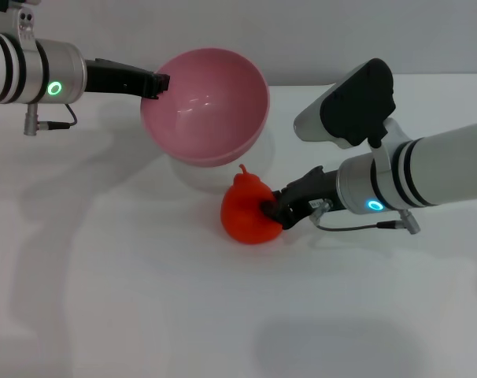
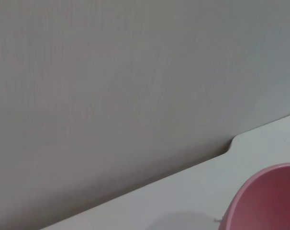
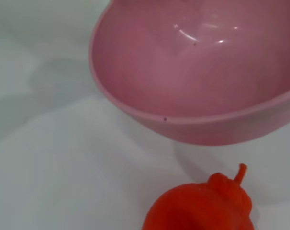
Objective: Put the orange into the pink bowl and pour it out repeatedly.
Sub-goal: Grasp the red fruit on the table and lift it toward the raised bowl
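Orange (image 1: 248, 211): red-orange toy fruit with a small stem nub pointing up and slightly toward the bowl. It rested on the white table (image 1: 105, 299), in front of and just below the tilted bowl. Its right side was in contact with the right gripper (image 1: 270, 211), whose dark fingertips pressed into the fruit; the fingers were still closing on it, though the fruit hid part of their tips.

Pink bowl (image 1: 211, 102): glossy, empty, lifted off the table and tipped so that its opening faced up toward the head camera. The left gripper (image 1: 153, 83) pinched its rim on the robot's left side, fingers closed on the edge. A soft shadow lay on the table beneath the bowl.

Right arm: reached in from the right, forearm roughly level and low over the table, wrist angled down to the fruit, blue ring light lit. Its wrist view showed the orange (image 3: 202, 203) close beneath and the bowl's (image 3: 193, 72) interior hanging above, apart from the fruit.

Left arm: extended from the left, held level above the table, green ring light lit. Its wrist view showed a portion of the bowl's (image 2: 267, 199) rim and inside.
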Robot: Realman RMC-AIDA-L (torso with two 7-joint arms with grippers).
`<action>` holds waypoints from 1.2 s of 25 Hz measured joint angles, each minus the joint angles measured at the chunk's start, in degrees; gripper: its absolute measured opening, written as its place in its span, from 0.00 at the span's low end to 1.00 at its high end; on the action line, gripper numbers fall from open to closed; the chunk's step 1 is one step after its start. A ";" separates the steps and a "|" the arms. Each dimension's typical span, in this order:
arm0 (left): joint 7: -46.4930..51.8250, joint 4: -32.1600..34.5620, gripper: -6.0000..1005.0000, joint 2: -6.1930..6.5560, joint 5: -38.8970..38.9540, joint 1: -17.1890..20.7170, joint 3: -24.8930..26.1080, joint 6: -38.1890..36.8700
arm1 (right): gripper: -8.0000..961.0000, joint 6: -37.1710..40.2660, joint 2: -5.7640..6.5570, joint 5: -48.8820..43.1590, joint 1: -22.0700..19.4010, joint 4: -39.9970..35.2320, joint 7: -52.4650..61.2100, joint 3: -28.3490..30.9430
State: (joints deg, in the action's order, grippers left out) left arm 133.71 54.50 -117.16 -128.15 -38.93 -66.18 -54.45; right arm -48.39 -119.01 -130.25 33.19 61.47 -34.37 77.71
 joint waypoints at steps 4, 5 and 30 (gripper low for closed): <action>-0.14 0.00 0.05 0.00 0.00 0.00 0.00 0.02 | 0.22 0.06 0.00 0.00 0.03 0.10 0.00 -0.28; -0.14 0.00 0.05 0.00 0.00 0.00 0.00 0.02 | 0.19 0.05 0.00 0.04 0.03 0.10 0.00 -0.28; -0.51 -0.83 0.05 -0.12 -1.17 0.81 -0.05 -0.46 | 0.06 -10.96 0.35 -0.03 -19.30 47.53 0.53 1.38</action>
State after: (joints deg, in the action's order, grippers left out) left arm 133.20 53.67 -117.28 -129.31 -38.12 -66.23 -54.91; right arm -59.35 -118.66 -130.28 13.88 109.00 -33.84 79.09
